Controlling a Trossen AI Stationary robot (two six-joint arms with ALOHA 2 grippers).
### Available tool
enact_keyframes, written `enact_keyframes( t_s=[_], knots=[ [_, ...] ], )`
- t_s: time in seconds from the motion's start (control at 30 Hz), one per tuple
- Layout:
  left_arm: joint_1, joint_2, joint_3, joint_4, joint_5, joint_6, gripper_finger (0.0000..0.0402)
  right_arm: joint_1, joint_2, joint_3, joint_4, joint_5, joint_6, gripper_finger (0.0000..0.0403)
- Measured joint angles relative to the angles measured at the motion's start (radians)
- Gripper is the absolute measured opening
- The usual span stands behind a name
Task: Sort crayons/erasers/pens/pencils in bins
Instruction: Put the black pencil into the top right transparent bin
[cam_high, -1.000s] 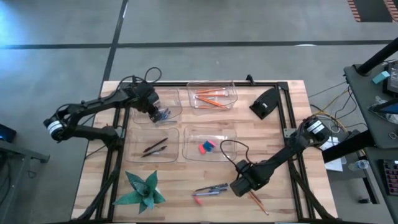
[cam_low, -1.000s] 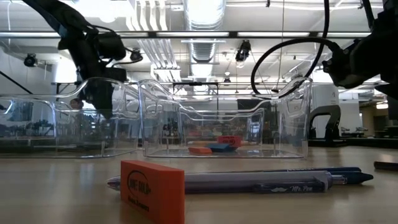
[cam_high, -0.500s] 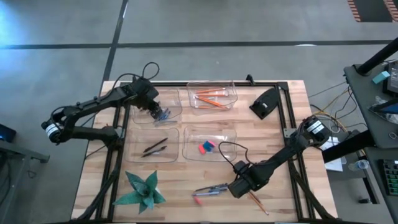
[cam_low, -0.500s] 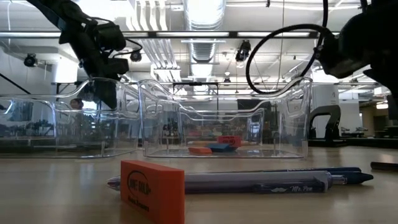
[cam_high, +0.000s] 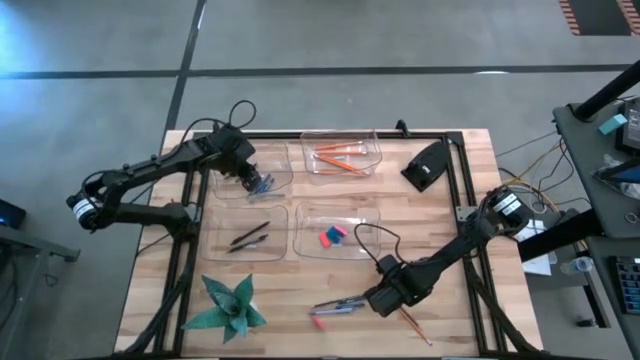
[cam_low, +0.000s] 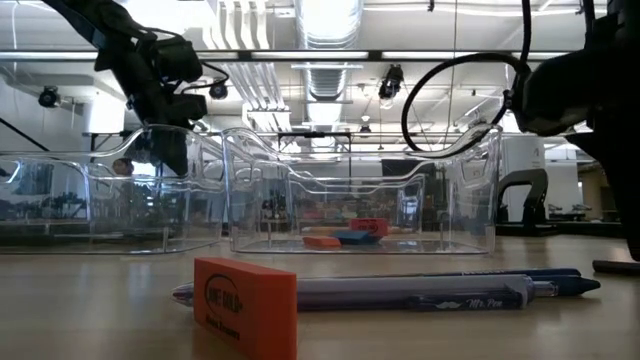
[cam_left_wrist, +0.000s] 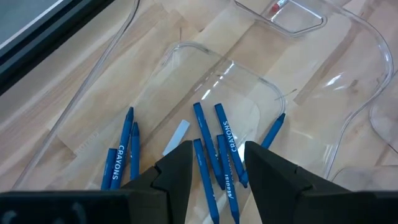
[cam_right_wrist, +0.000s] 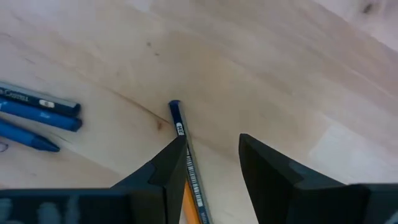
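Note:
My left gripper (cam_left_wrist: 217, 158) hangs open above the far-left bin (cam_high: 275, 188), where several blue crayons (cam_left_wrist: 217, 146) lie flat on the floor. My right gripper (cam_right_wrist: 211, 155) stands open, pointing down over the table near its front edge. A dark blue pencil and an orange one lie side by side on the wood right by one finger; whether they touch it I cannot tell. Blue-grey pens (cam_high: 338, 304) and a red eraser (cam_low: 245, 305) lie just left of that gripper. Pencils (cam_high: 338, 155) sit in the far-right bin, dark pens (cam_high: 248, 236) in the near-left bin and erasers (cam_high: 332, 236) in the near-right bin.
A green folded-paper star (cam_high: 232, 305) sits at the front left. A black device (cam_high: 428, 165) lies at the far right, and a black frame rail (cam_high: 465, 190) runs along the table edges. Bare wood (cam_high: 430, 240) lies right of the bins.
My left gripper has risen a little above the crayons, still open. My right gripper has tipped slightly toward the pens, its gap unchanged.

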Motion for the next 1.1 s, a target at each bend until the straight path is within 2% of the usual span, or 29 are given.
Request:
enact_keyframes(
  t_s=[0.43,0.7,1.1],
  knots=[
    [0.0,0.0,0.0,0.0,0.0,-0.001,0.0133,-0.002,0.0,-0.009,0.072,0.091,0.007,0.0137],
    [0.0,0.0,-0.001,0.0,0.0,-0.001,0.0133,-0.002,0.0,-0.043,0.079,0.092,0.025,0.0137],
    [0.0,0.0,-0.002,0.0,0.0,-0.001,0.0133,0.007,-0.002,-0.04,0.066,-0.093,-0.067,0.0137]
  ],
)
